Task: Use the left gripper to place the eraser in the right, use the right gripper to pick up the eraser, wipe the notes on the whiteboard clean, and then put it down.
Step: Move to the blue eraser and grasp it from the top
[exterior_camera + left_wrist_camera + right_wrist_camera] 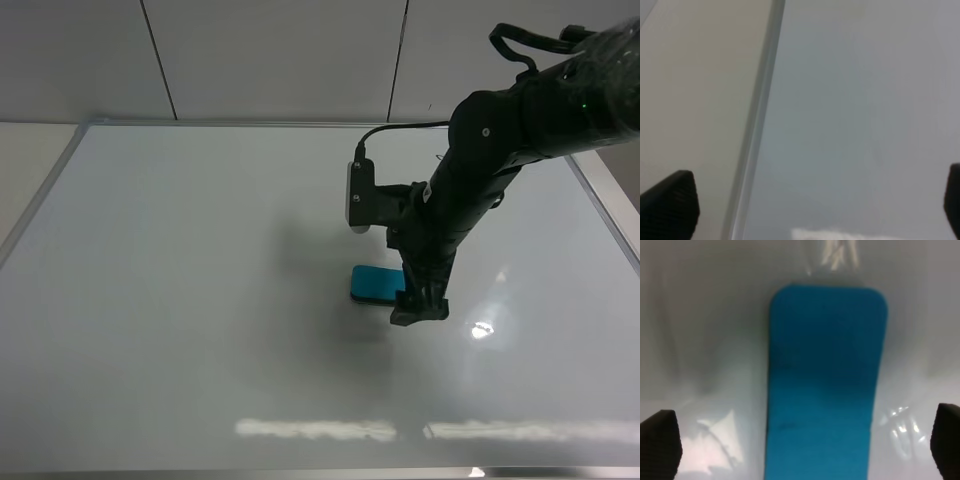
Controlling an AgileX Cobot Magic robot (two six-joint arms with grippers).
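The teal-blue eraser [373,283] lies flat on the whiteboard [180,280], right of the middle. My right gripper [418,303], on the all-black arm, hangs low over the eraser's right end. In the right wrist view the eraser [825,385] lies between the two fingertips [660,442], which stand wide apart, so the right gripper [805,445] is open and holds nothing. My left gripper [807,205] is open and empty over the whiteboard's [855,125] left part; it is outside the exterior view. No marker notes show.
The board's silver frame [45,190] runs along the left, and it also shows in the left wrist view [757,135] with beige table beyond it. The right arm's grey box [358,195] hangs above the eraser. A panelled wall [270,55] stands behind the board.
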